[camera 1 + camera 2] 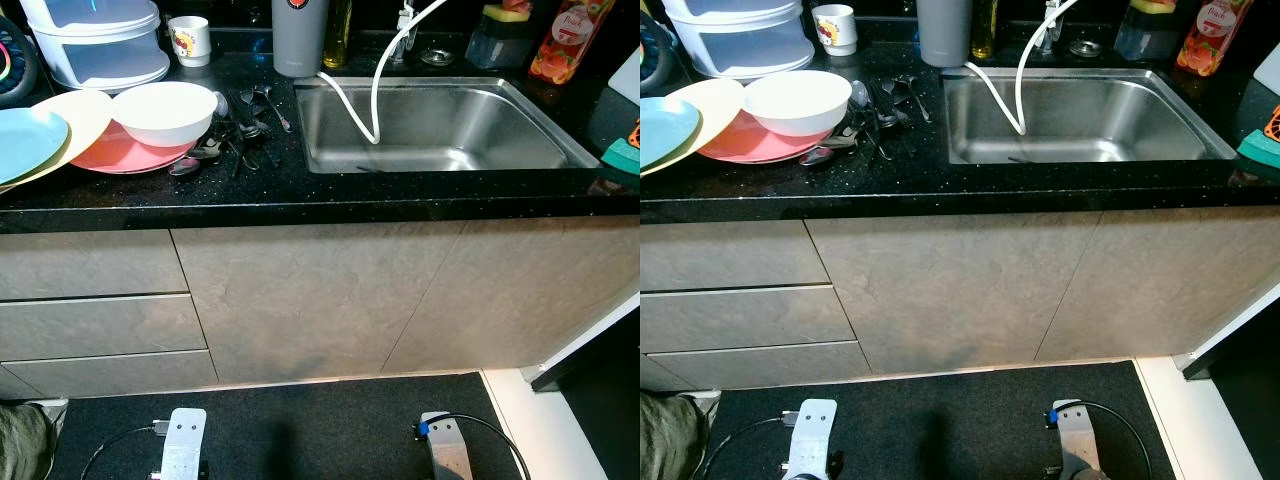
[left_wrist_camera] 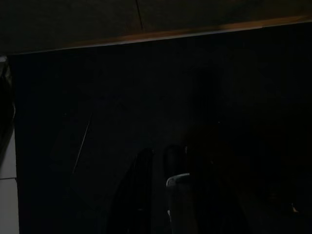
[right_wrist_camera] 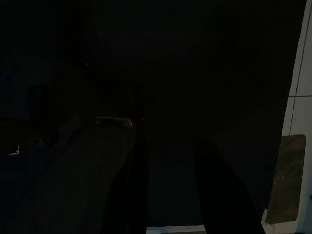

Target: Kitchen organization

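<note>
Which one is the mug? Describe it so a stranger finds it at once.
Start at the steel sink set in the black counter and look to its left, past the grey canister at the back edge. The mug stands there beside the stacked white containers. It is the small white cup with a red and yellow picture.

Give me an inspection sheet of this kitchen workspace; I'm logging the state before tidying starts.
Surface: black speckled counter, steel sink set in.
Job's things: white bowl on pink plate; yellow plate, blue plate; cutlery pile.
Clutter: mug, grey canister, juice bottle.
Grippers: both arms hang idle, low.
Cables: white hose into sink.
Surroundings: grey drawers, dark floor mat.
</note>
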`<state>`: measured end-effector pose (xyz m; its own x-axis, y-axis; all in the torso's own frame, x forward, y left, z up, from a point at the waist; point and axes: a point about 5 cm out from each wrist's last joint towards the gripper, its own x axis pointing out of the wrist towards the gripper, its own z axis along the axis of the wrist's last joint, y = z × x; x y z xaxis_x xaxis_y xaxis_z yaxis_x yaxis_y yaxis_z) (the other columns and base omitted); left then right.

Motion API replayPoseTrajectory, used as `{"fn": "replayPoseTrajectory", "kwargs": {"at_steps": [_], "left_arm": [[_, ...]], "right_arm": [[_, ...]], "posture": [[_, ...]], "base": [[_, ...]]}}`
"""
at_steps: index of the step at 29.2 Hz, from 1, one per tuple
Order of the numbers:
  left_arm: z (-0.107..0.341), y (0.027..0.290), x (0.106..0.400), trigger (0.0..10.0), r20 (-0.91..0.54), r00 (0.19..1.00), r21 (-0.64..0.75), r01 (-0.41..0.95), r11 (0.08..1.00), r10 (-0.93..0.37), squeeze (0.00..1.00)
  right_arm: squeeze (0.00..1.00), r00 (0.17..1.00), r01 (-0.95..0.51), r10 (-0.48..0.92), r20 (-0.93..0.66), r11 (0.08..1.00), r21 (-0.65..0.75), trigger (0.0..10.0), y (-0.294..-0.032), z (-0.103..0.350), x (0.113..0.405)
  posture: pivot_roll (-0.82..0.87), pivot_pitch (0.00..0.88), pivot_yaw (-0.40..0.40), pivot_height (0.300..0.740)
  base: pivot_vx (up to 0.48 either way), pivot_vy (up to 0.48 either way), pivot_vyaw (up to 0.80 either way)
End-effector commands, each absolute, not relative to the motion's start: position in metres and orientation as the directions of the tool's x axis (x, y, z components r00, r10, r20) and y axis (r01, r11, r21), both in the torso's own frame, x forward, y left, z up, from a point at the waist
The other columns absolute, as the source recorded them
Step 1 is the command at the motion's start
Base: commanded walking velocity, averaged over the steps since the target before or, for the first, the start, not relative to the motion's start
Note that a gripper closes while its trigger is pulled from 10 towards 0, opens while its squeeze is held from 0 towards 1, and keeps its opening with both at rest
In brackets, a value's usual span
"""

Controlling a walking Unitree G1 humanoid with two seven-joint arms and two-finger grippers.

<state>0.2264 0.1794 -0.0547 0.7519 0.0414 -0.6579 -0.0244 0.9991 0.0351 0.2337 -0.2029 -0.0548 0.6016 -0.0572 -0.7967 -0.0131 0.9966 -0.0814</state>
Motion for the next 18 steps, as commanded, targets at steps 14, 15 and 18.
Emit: {"fn": "replayPoseTrajectory", "kwargs": {"at_steps": [14, 15, 18], "left_arm": [[-0.0629, 0.1818, 0.214, 10.0, -0.689, 0.723, 0.04, -0.036, 0.999, 0.054, 0.0], [-0.0629, 0.182, 0.2139, 10.0, -0.688, 0.724, 0.04, -0.034, 0.999, 0.052, 0.0], [-0.0625, 0.1823, 0.2146, 10.0, -0.687, 0.725, 0.041, -0.034, 0.999, 0.053, 0.0]], "right_arm": [[0.0, 0.563, -0.005, -0.064, -0.824, 0.997, -0.081, 10.0, -0.2056, -0.0621, 0.2217], [0.0, 0.564, -0.005, -0.064, -0.823, 0.997, -0.081, 10.0, -0.2054, -0.0622, 0.2216], [0.0, 0.566, -0.005, -0.065, -0.822, 0.997, -0.082, 10.0, -0.2052, -0.0621, 0.2219]], "posture": [[0.03, 0.206, -0.015, 0.74], [0.03, 0.201, -0.017, 0.74], [0.03, 0.198, -0.016, 0.74]], "base": [[0.0, 0.0, 0.0], [0.0, 0.0, 0.0], [0.0, 0.0, 0.0]]}}
